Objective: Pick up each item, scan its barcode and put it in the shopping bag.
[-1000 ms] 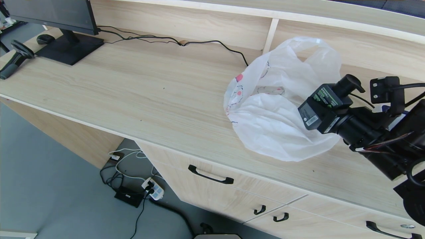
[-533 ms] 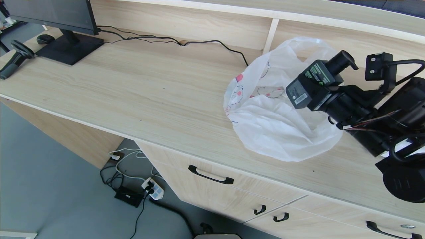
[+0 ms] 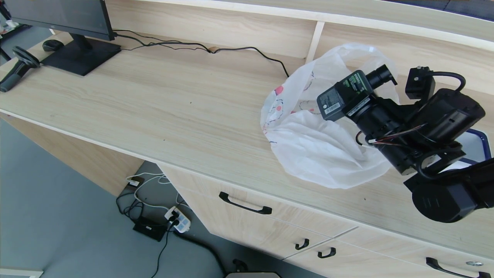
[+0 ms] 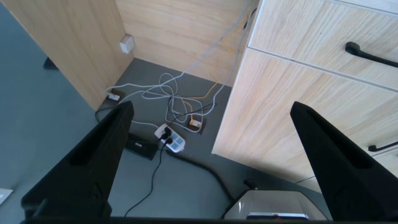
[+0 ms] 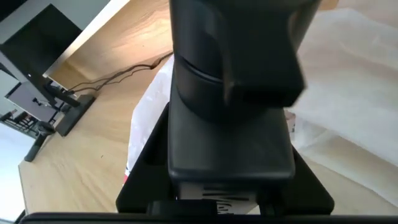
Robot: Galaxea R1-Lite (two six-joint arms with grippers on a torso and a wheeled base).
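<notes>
My right gripper point(image 3: 364, 110) is shut on a black bottle point(image 3: 345, 94) with a green label, a barcode sticker and a round black cap. It holds the bottle tilted in the air over the open white shopping bag point(image 3: 320, 150), which lies crumpled on the wooden counter point(image 3: 173, 104). In the right wrist view the bottle point(image 5: 233, 93) stands between the fingers, with the bag point(image 5: 354, 93) beyond it. My left gripper point(image 4: 211, 168) hangs open and empty below the counter, over the grey floor beside the drawers point(image 4: 323, 68).
A handheld barcode scanner point(image 3: 17, 67) lies at the counter's far left, by a monitor point(image 3: 58, 17) and a mouse point(image 3: 52, 45). A black cable point(image 3: 231, 50) runs along the back. A blue-rimmed tray point(image 3: 482, 141) sits behind my right arm. Cables and a power strip point(image 4: 171, 138) lie on the floor.
My right arm has carried the bottle up and to the left, from the bag's right edge to above the bag's opening. The bag has not moved.
</notes>
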